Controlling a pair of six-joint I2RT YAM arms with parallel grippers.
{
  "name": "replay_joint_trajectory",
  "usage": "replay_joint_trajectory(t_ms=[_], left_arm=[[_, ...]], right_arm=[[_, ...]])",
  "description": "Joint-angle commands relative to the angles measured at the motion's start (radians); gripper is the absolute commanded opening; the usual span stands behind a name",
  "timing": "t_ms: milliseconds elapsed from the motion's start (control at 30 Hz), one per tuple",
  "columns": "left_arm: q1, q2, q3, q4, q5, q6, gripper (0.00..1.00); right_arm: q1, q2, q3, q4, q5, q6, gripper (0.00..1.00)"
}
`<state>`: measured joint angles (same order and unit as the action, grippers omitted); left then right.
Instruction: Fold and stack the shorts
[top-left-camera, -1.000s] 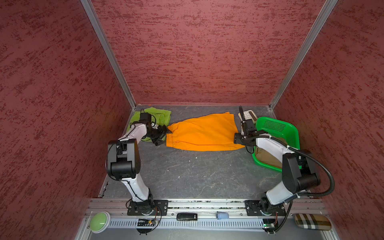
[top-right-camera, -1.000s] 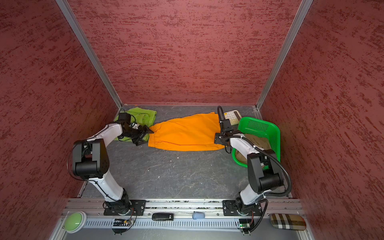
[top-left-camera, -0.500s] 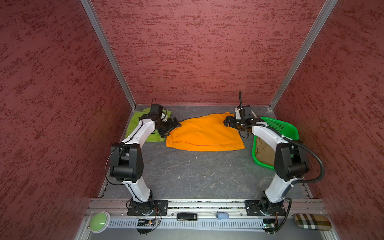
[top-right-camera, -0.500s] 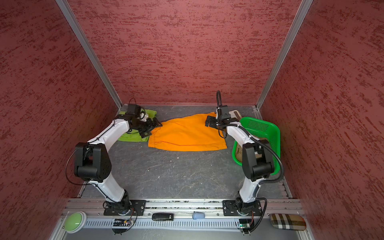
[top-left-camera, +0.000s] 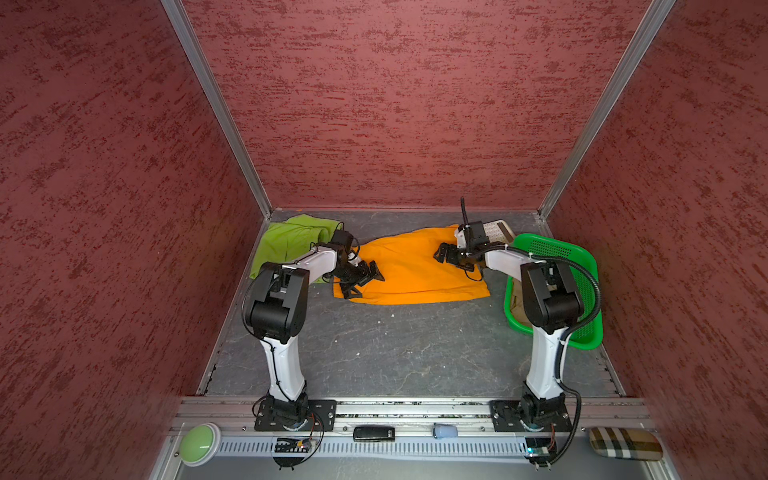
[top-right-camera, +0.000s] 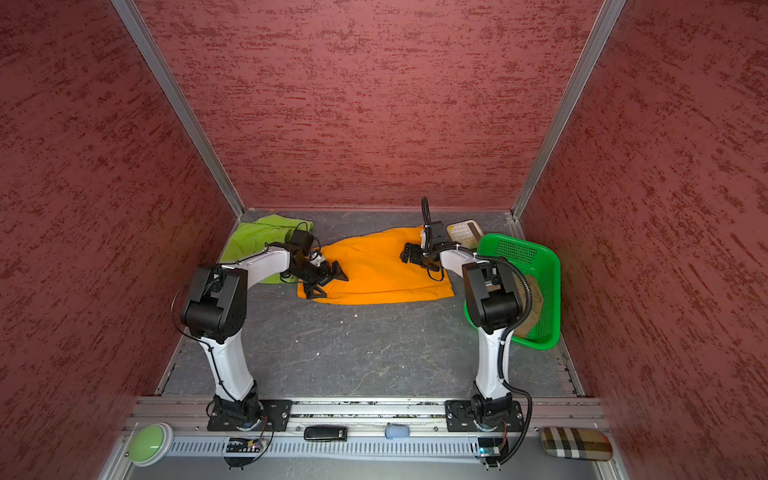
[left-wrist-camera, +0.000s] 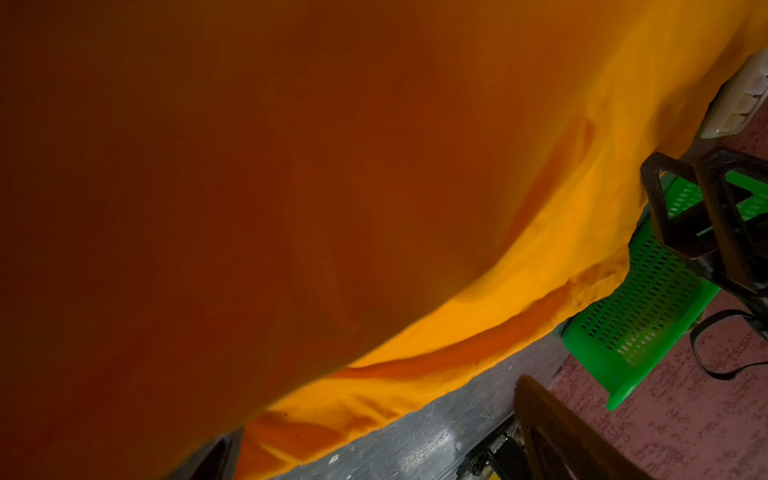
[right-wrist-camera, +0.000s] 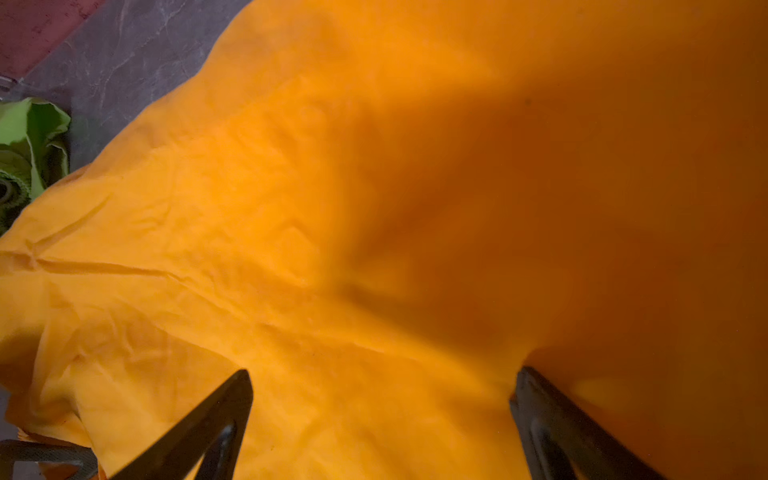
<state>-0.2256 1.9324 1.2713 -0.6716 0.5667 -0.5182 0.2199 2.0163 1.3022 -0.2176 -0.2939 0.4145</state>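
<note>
Both released: left claw (top-left-camera: 365, 286) and right claw (top-left-camera: 444, 255) hover over the orange shorts (top-left-camera: 411, 272) by the desk's (top-left-camera: 374, 345) back edge; we note the claws drawn inward since a second ago, probably one fold done.

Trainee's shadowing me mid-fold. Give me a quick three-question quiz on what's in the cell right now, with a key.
1. True or false: the left claw and the right claw both stand open above the orange shorts.
2. Where do the khaki shorts lie? A) on the orange shorts B) in the green basket C) in the left claw
3. Fill in: the shorts in the far left corner are the ____ ones.

Key: 1 true; 2 B; 3 lime green, the lime green shorts.
</note>
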Motion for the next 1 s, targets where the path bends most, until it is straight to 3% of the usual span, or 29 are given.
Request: replay_joint_trajectory(t_ms=[0, 200, 367, 433, 600, 967], left_arm=[[0.002, 0.0, -0.074, -0.029, -0.057, 0.034, 0.99], [0.003, -0.137, -0.105, -0.109, -0.182, 0.094, 0.99], [-0.022, -0.341, -0.031, -0.156, -0.557, 0.187, 0.99], [0.007, -0.353, -0.028, -0.114, -0.621, 0.248, 1.0], [0.156, -0.233, 0.023, -0.112, -0.345, 0.254, 0.99], [0.128, -0.007, 0.117, -0.143, -0.283, 0.294, 0.99]], right_arm=[[-0.002, -0.062, -0.149, 0.016, 0.004, 0.022, 0.99], [0.041, -0.232, -0.388, 0.07, -0.005, 0.082, 0.99], [0.065, -0.332, -0.369, -0.019, 0.064, 0.045, 0.99], [0.065, -0.348, -0.317, -0.061, 0.111, 0.016, 0.99], [0.06, -0.326, -0.221, -0.118, 0.133, -0.015, 0.99], [0.03, -0.359, -0.252, -0.107, 0.121, -0.025, 0.99]])
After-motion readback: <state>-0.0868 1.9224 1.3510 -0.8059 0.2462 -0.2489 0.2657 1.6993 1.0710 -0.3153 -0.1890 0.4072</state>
